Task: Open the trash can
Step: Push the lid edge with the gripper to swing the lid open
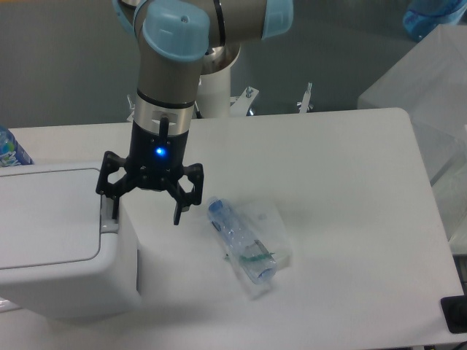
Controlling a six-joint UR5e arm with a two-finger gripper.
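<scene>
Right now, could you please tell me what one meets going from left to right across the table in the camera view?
Trash can → claw, open above the can's right edge → clear plastic bottle lying on its side.
</scene>
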